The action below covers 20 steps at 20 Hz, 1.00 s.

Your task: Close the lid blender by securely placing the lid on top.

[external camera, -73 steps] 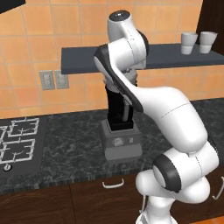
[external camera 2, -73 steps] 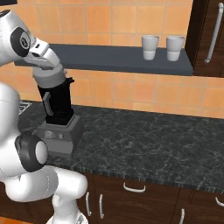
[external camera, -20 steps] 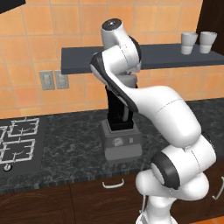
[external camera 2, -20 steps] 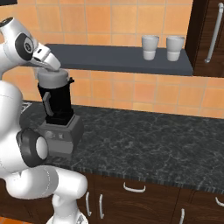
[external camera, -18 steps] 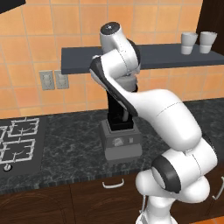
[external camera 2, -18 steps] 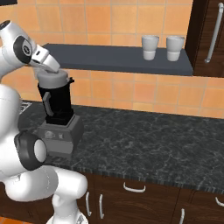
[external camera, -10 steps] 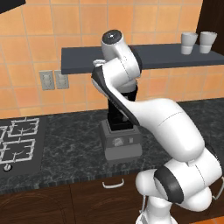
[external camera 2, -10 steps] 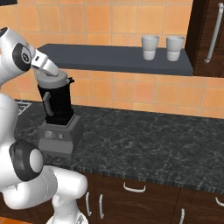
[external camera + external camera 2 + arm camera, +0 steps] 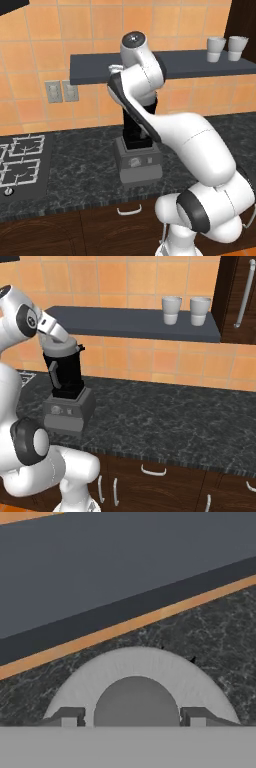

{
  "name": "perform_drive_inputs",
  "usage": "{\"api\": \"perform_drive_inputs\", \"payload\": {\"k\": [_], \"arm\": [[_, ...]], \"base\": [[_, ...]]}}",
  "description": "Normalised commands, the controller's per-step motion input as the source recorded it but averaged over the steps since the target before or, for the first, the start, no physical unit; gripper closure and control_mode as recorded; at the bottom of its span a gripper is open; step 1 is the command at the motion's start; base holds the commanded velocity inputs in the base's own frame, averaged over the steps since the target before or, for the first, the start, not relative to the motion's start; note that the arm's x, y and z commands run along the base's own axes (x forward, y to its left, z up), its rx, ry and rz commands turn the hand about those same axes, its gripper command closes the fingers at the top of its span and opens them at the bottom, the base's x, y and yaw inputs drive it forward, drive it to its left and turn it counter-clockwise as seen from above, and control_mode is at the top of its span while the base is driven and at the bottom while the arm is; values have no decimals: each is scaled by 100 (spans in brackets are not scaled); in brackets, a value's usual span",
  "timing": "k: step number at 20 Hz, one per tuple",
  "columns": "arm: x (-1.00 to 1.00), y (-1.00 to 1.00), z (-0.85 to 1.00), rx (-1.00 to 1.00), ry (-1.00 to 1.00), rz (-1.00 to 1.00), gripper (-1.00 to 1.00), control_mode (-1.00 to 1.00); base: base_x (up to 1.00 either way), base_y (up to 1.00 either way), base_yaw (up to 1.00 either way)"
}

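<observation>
The blender [image 9: 65, 383] stands on the dark counter, a black jar with a grey handle on a boxy grey base [image 9: 140, 161]. The light-grey lid [image 9: 63, 348] lies flat on the jar's rim. My gripper [image 9: 61, 338] hangs tilted just above it. In the hand view the lid [image 9: 165, 672] sits close below, and its raised knob [image 9: 136, 699] lies between my two fingertips [image 9: 70, 717], with a slim gap on each side. The gripper [image 9: 132, 719] is open. In the left base view my arm hides the jar's top.
A dark wall shelf [image 9: 130, 321] runs just above and behind the blender, with two white cups [image 9: 172, 310] at its right end. A stove [image 9: 20, 160] lies to the left on the counter [image 9: 170, 416]. Wall sockets [image 9: 60, 91] sit on the tiled wall.
My elbow and upper links have dipped slightly while the hand stayed at the jar's top. The hand has come down slightly, and the lid now shows resting on the jar.
</observation>
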Motion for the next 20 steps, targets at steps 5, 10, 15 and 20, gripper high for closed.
{"api": "perform_drive_inputs", "payload": {"k": [5, 10, 15, 20], "arm": [[-28, -6, 47, 20, -16, 0, -100, -100], [-92, -88, 10, 21, -25, 3, -100, -100], [-100, -100, -6, 12, -26, 4, -100, -100], [-100, -100, -34, 1, -19, 4, -100, -100]], "base": [[0, 0, 0], [0, 0, 0], [0, 0, 0], [0, 0, 0]]}}
